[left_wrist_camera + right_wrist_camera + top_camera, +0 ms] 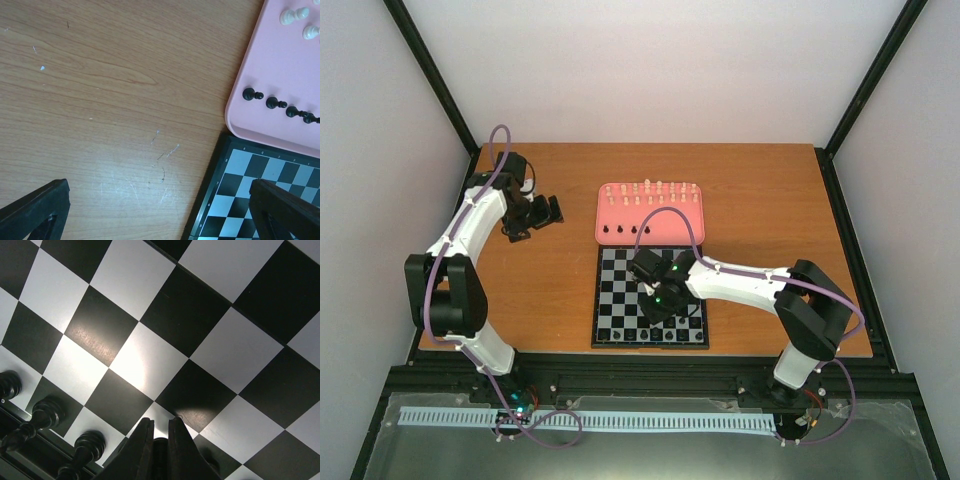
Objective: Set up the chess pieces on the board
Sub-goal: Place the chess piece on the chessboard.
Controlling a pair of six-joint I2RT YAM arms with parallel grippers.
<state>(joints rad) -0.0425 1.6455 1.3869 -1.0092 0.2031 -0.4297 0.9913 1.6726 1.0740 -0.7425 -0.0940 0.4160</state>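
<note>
Over the near half of the board [620, 262]: right hand [161, 424] closed tight, something dark pinched between its fingertips, most likely a black chessman [160, 446]. Other black pieces [46, 415] stand along the board's near edge.

Doing it well: lower straight onto the middle of a free square, stay clear of the standing neighbours, let go only once the base sits flat.

Right arm reaches in from the desk's near-right corner, elbow bent, wrist pitched down. Left hand [538, 212] hangs spread open towards the desk's far-left corner, beside the pink tray [604, 216] where spare chessmen [650, 190] wait.
</note>
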